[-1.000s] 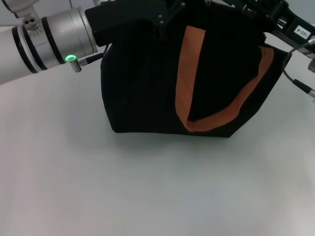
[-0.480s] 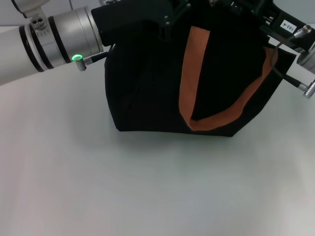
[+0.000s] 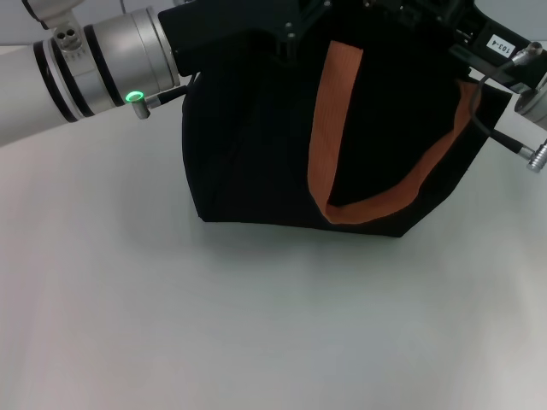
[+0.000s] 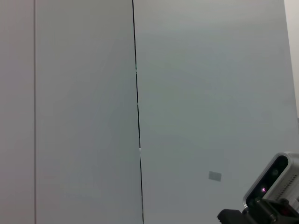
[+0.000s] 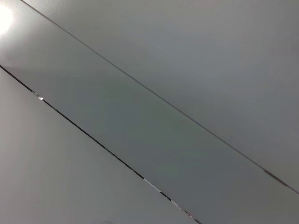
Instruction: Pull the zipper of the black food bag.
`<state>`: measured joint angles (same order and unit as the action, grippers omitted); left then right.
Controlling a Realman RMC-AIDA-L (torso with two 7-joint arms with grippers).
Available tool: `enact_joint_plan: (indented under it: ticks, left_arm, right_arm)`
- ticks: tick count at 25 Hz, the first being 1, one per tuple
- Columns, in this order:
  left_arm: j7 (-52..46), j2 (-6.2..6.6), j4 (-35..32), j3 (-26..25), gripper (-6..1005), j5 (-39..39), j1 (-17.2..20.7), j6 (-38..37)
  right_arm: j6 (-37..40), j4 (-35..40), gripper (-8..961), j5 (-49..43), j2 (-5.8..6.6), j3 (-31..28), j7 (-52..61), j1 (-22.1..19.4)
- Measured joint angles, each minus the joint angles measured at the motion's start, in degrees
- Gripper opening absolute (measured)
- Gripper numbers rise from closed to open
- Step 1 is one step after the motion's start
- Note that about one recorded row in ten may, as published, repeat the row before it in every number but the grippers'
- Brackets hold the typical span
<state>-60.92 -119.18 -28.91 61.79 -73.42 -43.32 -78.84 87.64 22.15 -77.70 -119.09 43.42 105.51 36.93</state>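
Observation:
The black food bag stands on the white table at the top middle of the head view, an orange-brown strap handle looping down its front. My left gripper reaches in from the upper left and sits at the bag's top edge. From the upper right comes my right gripper, also at the top edge of the bag. Both are black against the black fabric. The zipper is out of view. Both wrist views show pale wall panels.
The white table stretches out in front of the bag. A cable and metal connector hang off my right arm beside the bag's right side. A grey camera housing shows in a corner of the left wrist view.
Both arms shifted a little over the bag's top, the right arm moving inward. The bag has shifted slightly to the right. Little differs over the last half second.

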Motion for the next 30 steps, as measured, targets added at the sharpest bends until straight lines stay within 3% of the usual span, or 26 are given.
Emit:
enact_joint_plan:
  ticks: [30]
  left_arm:
    - [0.6, 0.00, 0.7, 0.2, 30, 1.5, -0.2, 1.3]
  right_arm:
    - [-0.2, 0.0, 617, 0.6, -0.09, 0.6, 1.9, 0.7]
